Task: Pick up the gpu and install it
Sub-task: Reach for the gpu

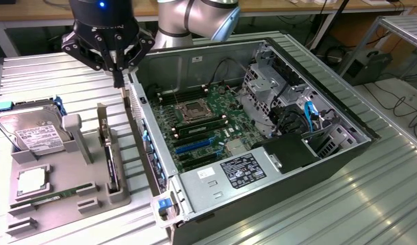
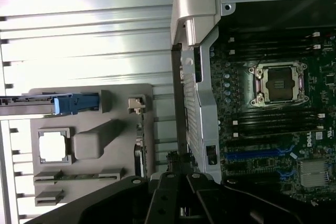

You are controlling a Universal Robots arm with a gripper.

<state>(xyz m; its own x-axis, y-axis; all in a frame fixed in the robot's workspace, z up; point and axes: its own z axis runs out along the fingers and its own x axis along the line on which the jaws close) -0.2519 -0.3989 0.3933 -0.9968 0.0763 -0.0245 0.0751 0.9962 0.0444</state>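
Observation:
The gpu (image 1: pixel 110 162) stands on its edge in a slot of the grey holder tray (image 1: pixel 65 204), its silvery bracket (image 1: pixel 102 122) at the far end. In the wrist view the gpu (image 2: pixel 139 148) is seen edge-on, with its bracket (image 2: pixel 136 104) towards the bare table. My gripper (image 1: pixel 117 77) hangs above the table just beyond the gpu's bracket end, beside the rear corner of the open computer case (image 1: pixel 153 163). Its fingers are shut together with nothing between them. From the wrist camera the gripper (image 2: pixel 176 184) shows as dark shut fingers over the case wall.
A hard drive (image 1: pixel 34 133) with a blue tab, a CPU (image 1: pixel 31 181) and a green RAM stick (image 1: pixel 51 196) sit in the same tray. The case lies open with its motherboard (image 1: pixel 201 127), CPU socket (image 2: pixel 278 83) and blue slots (image 2: pixel 257 154) exposed. Ribbed metal table (image 1: pixel 371 204) surrounds it.

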